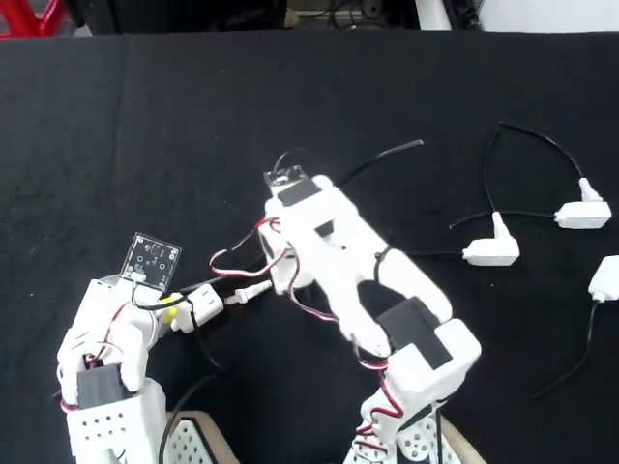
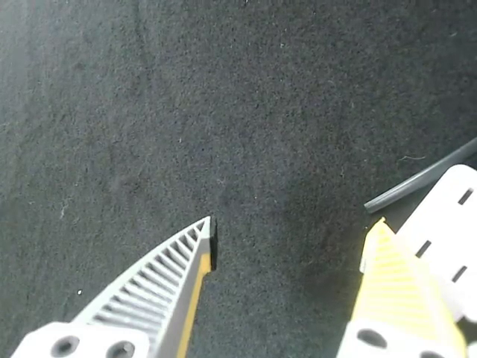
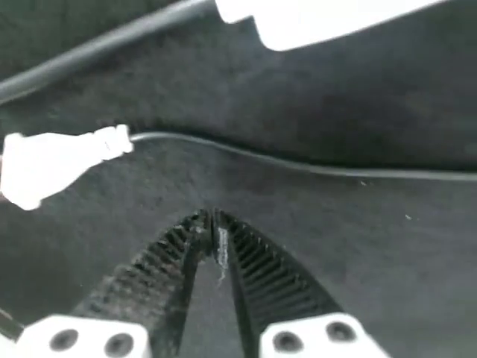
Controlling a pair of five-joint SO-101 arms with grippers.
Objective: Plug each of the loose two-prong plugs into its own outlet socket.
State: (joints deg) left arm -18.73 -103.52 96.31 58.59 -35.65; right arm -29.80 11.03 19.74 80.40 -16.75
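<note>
Left gripper [image 2: 294,224]: jaws apart, outlet [image 2: 447,216] just beside one finger. Right gripper [image 3: 216,218]: jaws together, plug [image 3: 45,168] near.

We log the worktop [image 1: 406,87] as black cloth, matt and slightly fuzzy, with lint specks. The plugs [image 1: 491,253] look like smooth white plastic with a faint sheen. Their cords [image 1: 542,140] are thin, black and smooth, rubbery-looking. We see the left claw [image 2: 294,224] as ribbed matt plastic, white and yellow, and the right claw [image 3: 214,220] as ribbed black plastic. The arm shells [image 1: 338,251] are matt white plastic.
</note>
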